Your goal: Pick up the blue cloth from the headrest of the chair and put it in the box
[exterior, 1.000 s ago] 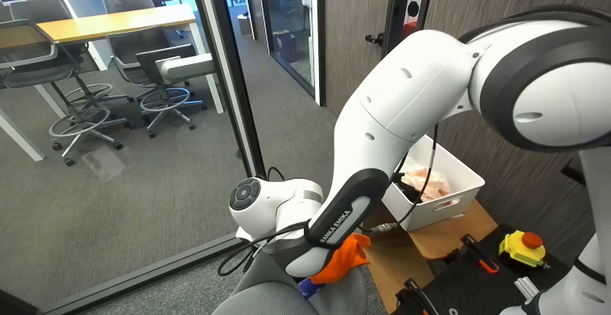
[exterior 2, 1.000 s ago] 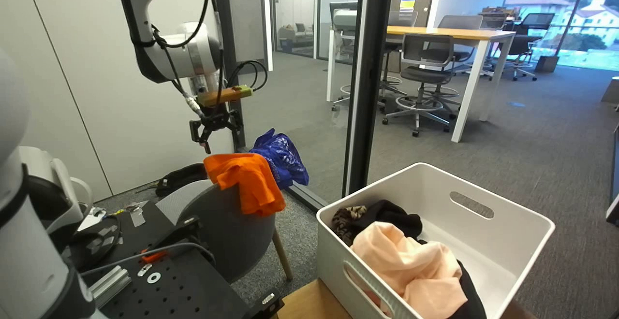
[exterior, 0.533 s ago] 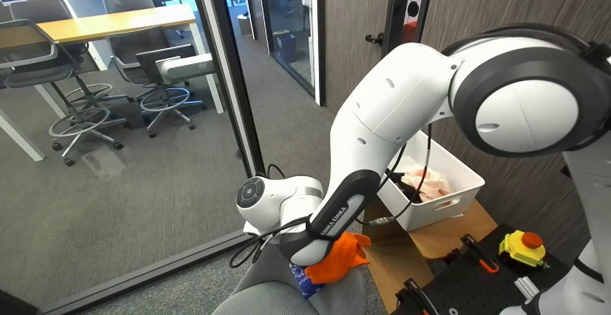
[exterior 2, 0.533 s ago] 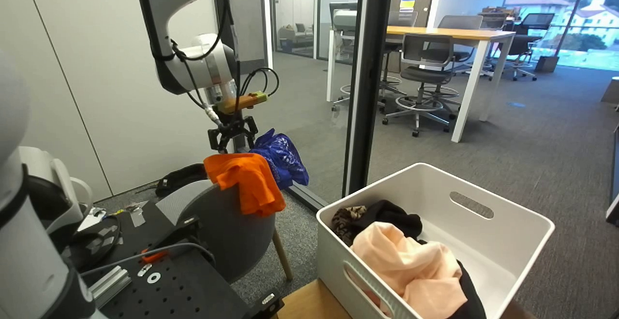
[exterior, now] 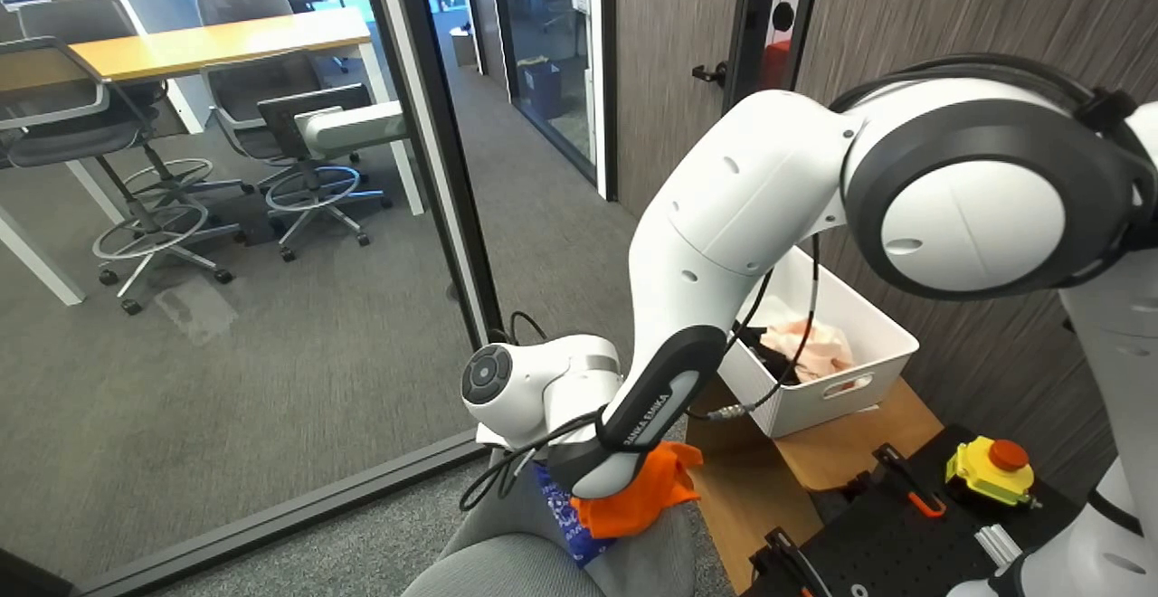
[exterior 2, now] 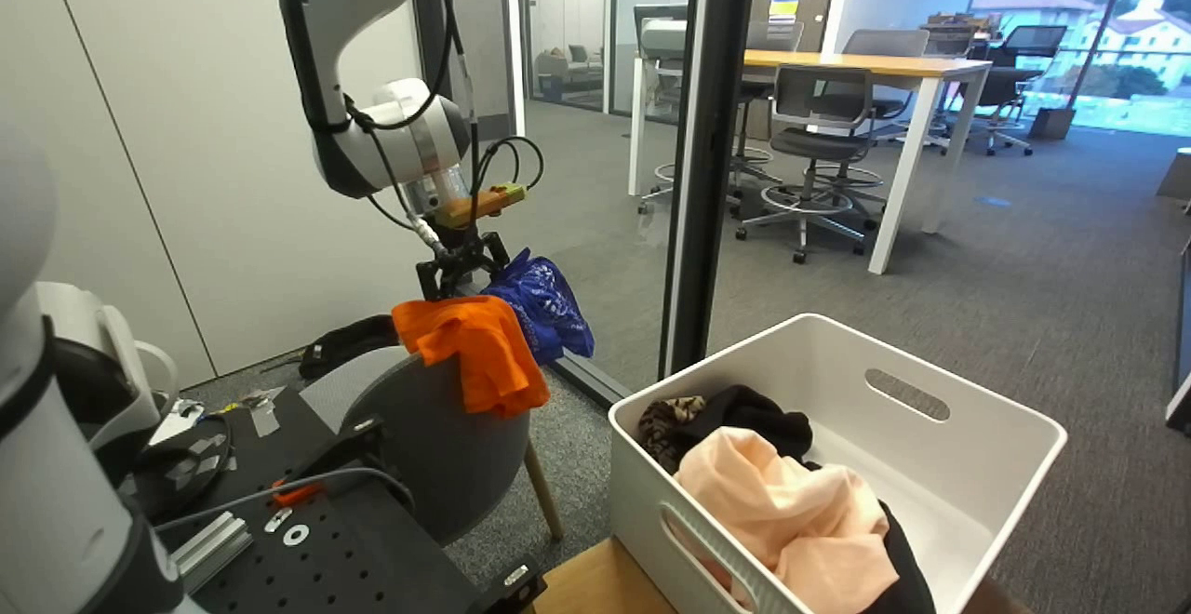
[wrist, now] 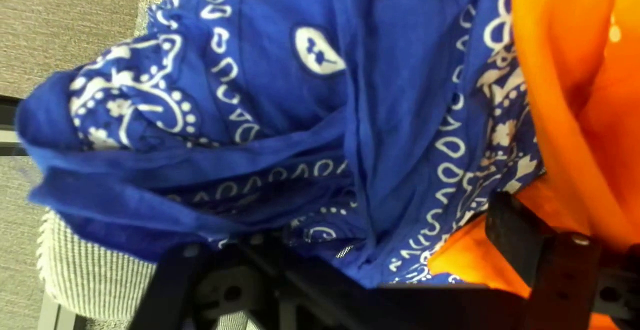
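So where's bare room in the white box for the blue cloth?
In an exterior view, the bottom of the box shows bare toward picture right, bordered by its walls, peach cloth and black fabric. Picture left is crowded: those plus patterned fabric.

Shows a rounded white arm [exterior: 742,190] with a dark-grey ring [exterior: 982,137], oval dimples [exterior: 903,246], "EMIKA" lettering [exterior: 649,419], black cables [exterior: 986,61] and a black gripper [exterior 2: 465,282].

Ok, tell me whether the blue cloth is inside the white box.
No, in an exterior view the blue cloth is draped on the chair next to the orange cloth, outside the white box.
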Robot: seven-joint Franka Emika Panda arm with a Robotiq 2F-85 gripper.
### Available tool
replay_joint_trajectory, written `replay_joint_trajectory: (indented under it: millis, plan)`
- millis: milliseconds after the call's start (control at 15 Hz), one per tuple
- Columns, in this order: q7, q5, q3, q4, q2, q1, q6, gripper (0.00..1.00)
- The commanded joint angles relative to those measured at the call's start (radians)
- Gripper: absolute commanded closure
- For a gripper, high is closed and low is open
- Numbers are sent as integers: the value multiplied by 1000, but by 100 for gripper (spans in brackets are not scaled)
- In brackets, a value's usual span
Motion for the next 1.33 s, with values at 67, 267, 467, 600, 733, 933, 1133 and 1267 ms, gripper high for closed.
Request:
replay_joint_trajectory:
  millis: [67, 267, 467, 600, 733, 933, 1133, 1267]
  plan:
    - [4, -95, -5, -12, -1, 1, -6, 0]
    - [8, -139, -2, -20, 3, -4, -11, 0]
    - [11, -163, 2, -24, 5, -9, -13, 0]
    - [10, -174, 5, -24, 5, -12, -15, 0]
    - [10, -176, 6, -24, 7, -14, -17, 0]
    - [10, -178, 6, -26, 6, -15, -17, 0]
    - [8, -177, 7, -27, 6, -17, -18, 0]
    - [7, -176, 8, -28, 5, -18, -18, 0]
